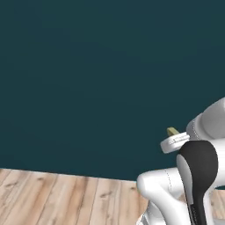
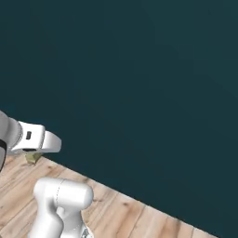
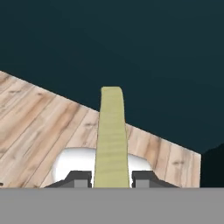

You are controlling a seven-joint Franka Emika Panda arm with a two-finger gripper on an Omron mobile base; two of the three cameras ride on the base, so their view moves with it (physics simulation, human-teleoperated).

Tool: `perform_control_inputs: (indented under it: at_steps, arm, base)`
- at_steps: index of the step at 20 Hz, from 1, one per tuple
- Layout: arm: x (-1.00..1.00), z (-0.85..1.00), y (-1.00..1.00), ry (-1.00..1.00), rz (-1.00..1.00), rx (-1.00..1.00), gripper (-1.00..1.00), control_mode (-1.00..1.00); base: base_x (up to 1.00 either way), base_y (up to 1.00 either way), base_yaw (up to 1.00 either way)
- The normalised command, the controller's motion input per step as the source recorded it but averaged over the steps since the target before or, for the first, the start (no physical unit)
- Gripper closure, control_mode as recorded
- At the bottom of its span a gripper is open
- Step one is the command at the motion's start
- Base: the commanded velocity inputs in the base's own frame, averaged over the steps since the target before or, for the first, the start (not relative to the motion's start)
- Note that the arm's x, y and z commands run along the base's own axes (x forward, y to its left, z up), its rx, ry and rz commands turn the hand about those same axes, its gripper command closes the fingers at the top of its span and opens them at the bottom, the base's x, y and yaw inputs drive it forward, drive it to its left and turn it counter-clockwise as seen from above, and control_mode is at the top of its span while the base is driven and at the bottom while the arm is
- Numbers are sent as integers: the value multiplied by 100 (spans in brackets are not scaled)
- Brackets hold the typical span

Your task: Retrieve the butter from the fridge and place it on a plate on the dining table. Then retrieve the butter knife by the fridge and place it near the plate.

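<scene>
Pinching the butter [image 3: 112,140], fingers [image 3: 78,178] closed on its sides, its base seemingly hidden between them.

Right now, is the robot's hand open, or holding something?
Gripper: shut on the butter, which sticks out between the fingertips.

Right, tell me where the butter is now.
The butter is clamped in the end effector, sticking out between its fingertips in the hand view, above the wooden floor and facing the dark teal wall.
</scene>
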Motion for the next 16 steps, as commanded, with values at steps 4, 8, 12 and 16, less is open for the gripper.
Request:
perform_control_inputs:
  at_steps: [4,8,12,16]
  arm:
    - [0,0,0,0,0,0,100,100]
    - [0,0,0,0,0,0,100,100]
    - [0,0,0,0,0,0,100,100]
    - [0,0,0,0,0,0,100,100]
  base:
    - [86,-25,76]
    - [78,-34,79]
    - [71,-34,79]
    - [74,-28,75]
